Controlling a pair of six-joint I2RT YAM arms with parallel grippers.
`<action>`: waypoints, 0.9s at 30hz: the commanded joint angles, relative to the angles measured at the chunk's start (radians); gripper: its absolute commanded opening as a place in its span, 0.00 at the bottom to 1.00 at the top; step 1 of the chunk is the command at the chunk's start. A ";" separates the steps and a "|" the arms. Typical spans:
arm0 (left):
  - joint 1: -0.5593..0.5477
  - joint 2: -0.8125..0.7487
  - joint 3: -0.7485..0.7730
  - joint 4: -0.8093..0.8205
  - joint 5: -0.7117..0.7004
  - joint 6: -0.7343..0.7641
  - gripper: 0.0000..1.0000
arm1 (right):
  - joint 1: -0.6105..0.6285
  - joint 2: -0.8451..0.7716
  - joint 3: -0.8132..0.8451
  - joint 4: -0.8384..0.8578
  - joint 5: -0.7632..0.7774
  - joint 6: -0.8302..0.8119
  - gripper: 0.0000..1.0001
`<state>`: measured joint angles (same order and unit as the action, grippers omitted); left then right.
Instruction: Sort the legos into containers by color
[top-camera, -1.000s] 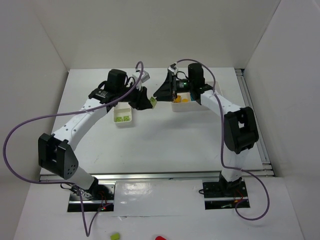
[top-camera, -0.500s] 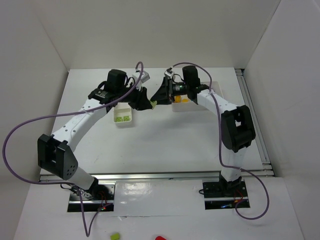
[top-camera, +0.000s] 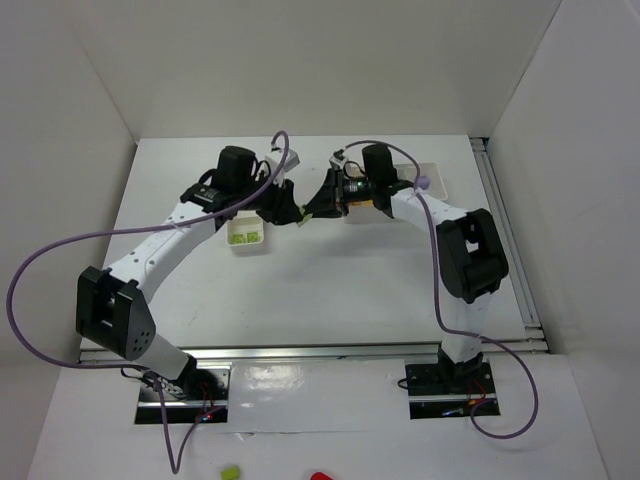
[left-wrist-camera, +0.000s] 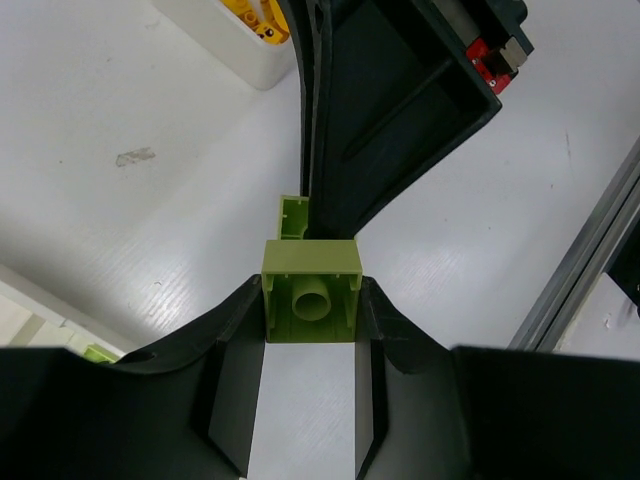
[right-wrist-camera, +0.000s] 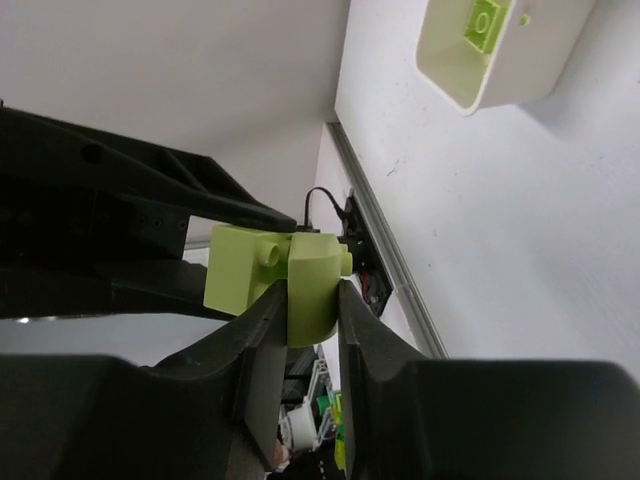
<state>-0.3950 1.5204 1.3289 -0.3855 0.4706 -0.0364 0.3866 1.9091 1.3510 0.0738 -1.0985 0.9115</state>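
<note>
My left gripper (left-wrist-camera: 311, 300) is shut on a square lime green lego (left-wrist-camera: 311, 292), and my right gripper (right-wrist-camera: 312, 300) is shut on a rounded lime green lego (right-wrist-camera: 318, 280). The two legos touch end to end, held above the table between the two containers. In the top view the grippers meet, left (top-camera: 290, 213) and right (top-camera: 318, 205), with a speck of lime (top-camera: 304, 219) between them. The narrow tray (top-camera: 248, 245) holds lime legos. The wider tray (top-camera: 400, 215) holds yellow-orange legos and is partly hidden by my right arm.
An aluminium rail (top-camera: 505, 230) runs along the table's right edge and another along the near edge (top-camera: 300, 352). Purple cables loop from both arms. White walls stand on three sides. A lime piece (top-camera: 230, 471) and a red piece (top-camera: 320, 477) lie on the floor in front.
My right gripper has come nearer, closing the gap to my left gripper. The lime legos, already together a second ago, still touch. My left gripper has barely moved.
</note>
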 joint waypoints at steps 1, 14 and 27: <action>0.007 0.001 -0.023 0.053 -0.007 -0.022 0.00 | 0.014 0.005 0.000 0.017 -0.003 -0.011 0.28; 0.074 0.001 -0.014 0.103 0.036 -0.118 0.00 | 0.014 0.067 0.111 -0.328 0.204 -0.237 0.10; 0.275 -0.011 -0.095 -0.075 -0.230 -0.326 0.00 | 0.094 0.194 0.382 -0.411 0.358 -0.327 0.09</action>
<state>-0.1253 1.5200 1.2808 -0.3817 0.3210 -0.3035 0.4702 2.0956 1.6760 -0.3130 -0.7834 0.6220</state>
